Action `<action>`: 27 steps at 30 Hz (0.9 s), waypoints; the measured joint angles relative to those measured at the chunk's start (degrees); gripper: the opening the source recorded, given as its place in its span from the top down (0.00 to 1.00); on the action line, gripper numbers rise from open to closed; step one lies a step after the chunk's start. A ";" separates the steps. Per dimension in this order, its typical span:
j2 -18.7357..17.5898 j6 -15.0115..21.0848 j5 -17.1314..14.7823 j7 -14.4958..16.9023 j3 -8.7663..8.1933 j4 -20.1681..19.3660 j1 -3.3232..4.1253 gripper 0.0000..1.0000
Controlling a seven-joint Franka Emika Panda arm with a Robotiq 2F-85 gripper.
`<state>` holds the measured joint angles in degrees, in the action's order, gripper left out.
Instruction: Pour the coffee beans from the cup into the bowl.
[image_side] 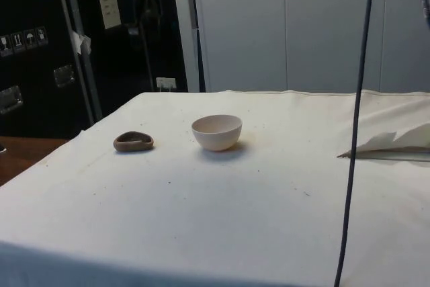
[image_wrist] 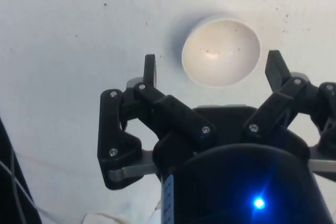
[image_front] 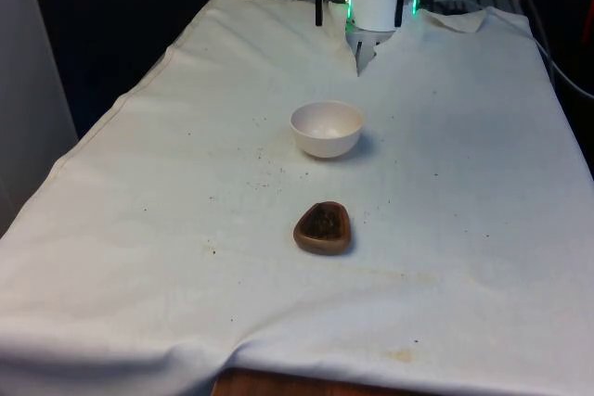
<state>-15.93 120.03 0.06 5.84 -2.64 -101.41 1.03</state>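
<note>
A white bowl (image_front: 327, 127) stands upright near the middle of the cloth, its inside bare apart from a few tiny specks (image_wrist: 220, 51). Nearer the front edge lies a low brown cup (image_front: 323, 227) of rounded shape with dark coffee beans in it. In the side view the cup (image_side: 133, 142) sits apart from the bowl (image_side: 216, 131), at the bowl's left. My gripper (image_wrist: 212, 69) hangs high above the bowl, open, with nothing between its fingers (image_wrist: 149, 70). It touches neither object.
Small dark specks (image_front: 264, 169) dot the cloth beside the bowl. The cloth is folded and split by the robot's base (image_front: 360, 57). A black cable (image_side: 356, 112) hangs down in the side view. Bare wood (image_front: 278, 385) shows at the table's front edge.
</note>
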 measured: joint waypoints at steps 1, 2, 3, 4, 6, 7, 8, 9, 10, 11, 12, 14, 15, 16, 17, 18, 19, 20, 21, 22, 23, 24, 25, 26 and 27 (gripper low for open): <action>-0.63 0.00 0.00 0.00 0.00 0.69 0.00 0.00; -1.15 0.00 0.00 0.00 0.00 1.32 0.00 0.00; -2.06 0.00 0.00 0.00 0.00 2.29 0.00 0.00; -2.06 0.00 0.00 0.00 0.00 2.29 0.00 0.00; -3.04 0.11 0.00 0.00 -0.06 3.21 0.00 0.00; -3.32 0.29 0.00 0.06 -0.11 3.27 -0.06 0.00; -3.55 0.52 0.00 0.17 -0.29 3.32 -0.06 0.00; -3.55 0.52 0.00 0.17 -0.29 3.32 -0.06 0.00; -3.78 0.80 0.00 0.29 -0.40 3.32 -0.11 0.00; -4.01 1.15 0.00 0.52 -0.57 3.32 -0.17 0.00; -4.35 1.66 -0.06 1.15 -0.97 3.27 -0.29 0.00; -4.53 2.06 -0.29 1.83 -1.32 3.09 -0.46 0.00; -4.53 2.41 -0.46 2.23 -1.55 2.86 -0.52 0.00; -4.53 2.81 -0.69 2.64 -1.72 2.58 -0.57 0.00; -4.53 2.81 -0.69 2.64 -1.72 2.58 -0.57 0.00; -4.53 3.32 -0.92 3.09 -1.89 2.23 -0.63 0.00; -4.58 4.58 -1.09 3.67 -2.12 1.49 -0.74 0.00; -4.64 5.27 -1.09 3.90 -2.18 1.15 -0.80 0.00; -4.64 5.27 -1.09 3.90 -2.18 1.15 -0.80 0.00; -4.98 6.59 -1.09 4.18 -2.35 0.69 -0.80 0.00; -5.27 7.28 -1.09 4.24 -2.35 0.57 -0.86 0.00; -5.56 7.85 -1.09 4.30 -2.35 0.57 -0.86 0.00; -5.90 8.42 -1.09 4.35 -2.35 0.63 -0.86 0.00; -5.90 8.42 -1.09 4.35 -2.35 0.63 -0.86 0.00; -6.25 8.94 -1.09 4.41 -2.35 0.69 -0.80 0.00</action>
<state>-22.17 128.97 -1.03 10.26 -4.98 -100.73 0.23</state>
